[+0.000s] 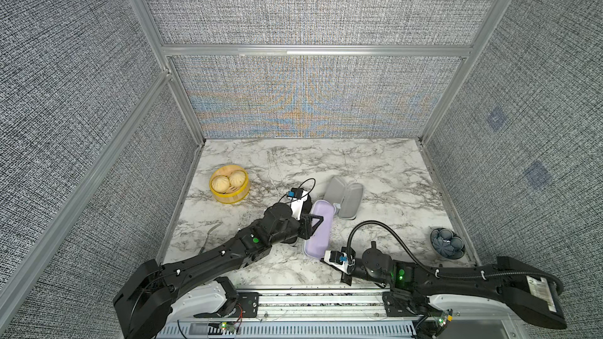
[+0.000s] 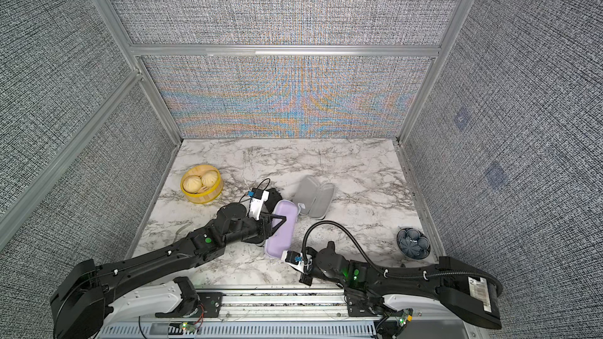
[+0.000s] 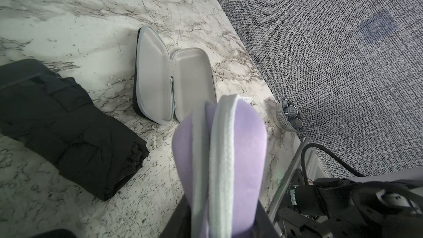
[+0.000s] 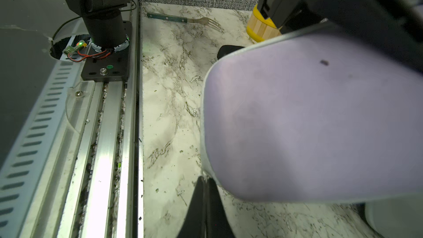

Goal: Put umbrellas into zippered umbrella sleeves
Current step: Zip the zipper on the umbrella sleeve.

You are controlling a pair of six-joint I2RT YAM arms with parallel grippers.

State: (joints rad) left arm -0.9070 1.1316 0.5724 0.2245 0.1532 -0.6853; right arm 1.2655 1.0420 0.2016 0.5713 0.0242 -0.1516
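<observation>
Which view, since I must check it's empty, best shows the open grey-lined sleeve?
The left wrist view: the open sleeve lies near, both grey halves bare. In both top views it is small. The right wrist view misses it.

The bench is showing white marble with grey veining. The lavender sleeve is showing a pale grey zipper edge, the open sleeve a grey lining. The umbrella is looking black, the steamer basket yellow, the bowl blue-patterned.
</observation>
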